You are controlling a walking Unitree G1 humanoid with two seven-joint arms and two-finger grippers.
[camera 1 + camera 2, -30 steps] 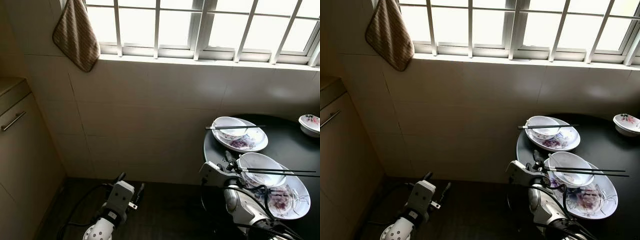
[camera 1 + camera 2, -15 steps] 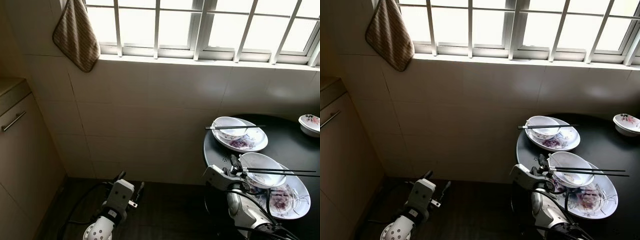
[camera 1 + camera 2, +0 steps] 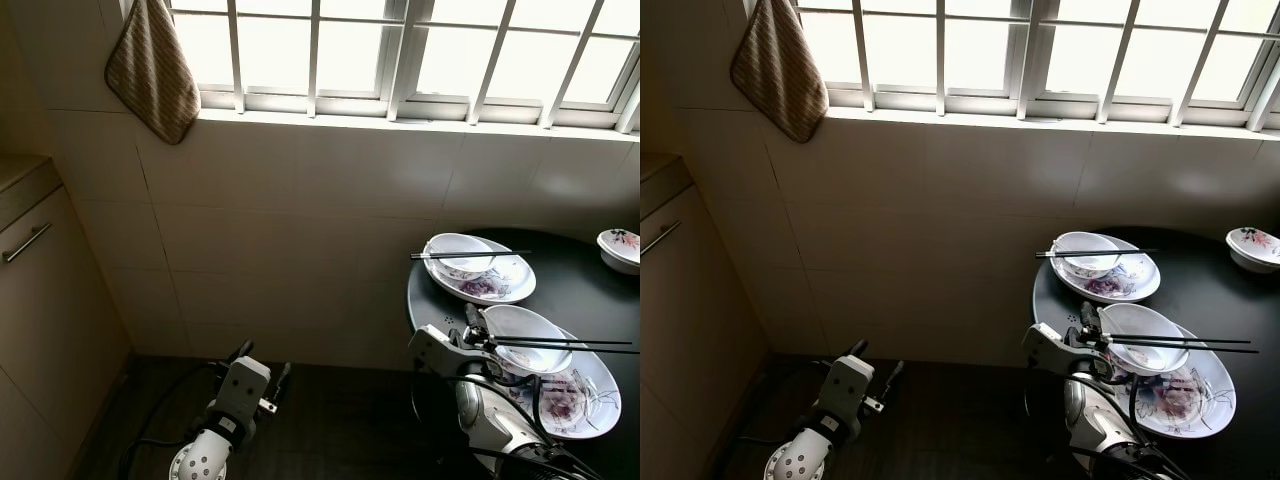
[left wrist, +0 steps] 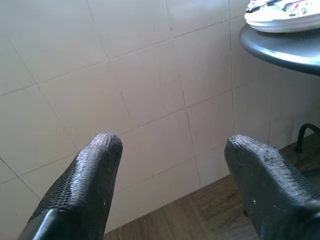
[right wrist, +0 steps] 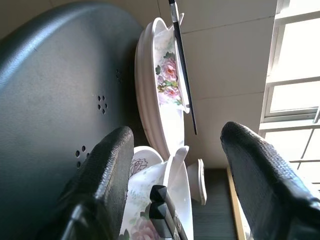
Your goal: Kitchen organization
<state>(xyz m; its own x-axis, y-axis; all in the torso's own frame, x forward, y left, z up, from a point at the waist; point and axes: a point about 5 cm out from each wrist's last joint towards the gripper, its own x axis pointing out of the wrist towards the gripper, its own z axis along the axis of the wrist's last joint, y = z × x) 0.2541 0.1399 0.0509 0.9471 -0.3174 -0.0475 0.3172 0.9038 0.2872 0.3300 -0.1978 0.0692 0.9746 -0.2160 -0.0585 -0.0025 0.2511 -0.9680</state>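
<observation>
the right end effector [image 3: 478, 330] sits at the near edge of the round dark surface [image 3: 580, 290], its two black fingers [image 5: 107, 175] spread wide with chopstick ends and a bowl's rim between them, as the right wrist view shows. it is just beside the nearer bowl [image 3: 525, 335], which rests on a flowered plate [image 3: 575, 395] with a pair of black chopsticks [image 3: 570, 345] lying across its rim. further back on the same surface stands a second bowl [image 3: 458, 250] on its own plate [image 3: 495, 280], also with chopsticks [image 3: 470, 256] laid over it, and a small flowered dish [image 3: 620, 245] sits at the far right edge.

the left end effector [image 3: 262, 370] hangs low over the dark floor, well apart from the surface, fingers parted and empty; its wrist view faces the tiled wall.

the step in hand looks like the approach for clearing the dishes: the right arm is lined up with the nearer setting but has not closed on anything yet. the next move likely calls for choosing between the chopsticks and the bowl rim. the chopsticks lie loose and would probably roll or slide off if the bowl were tilted, so a steady pinch on the sticks first seems the safer order.
</observation>
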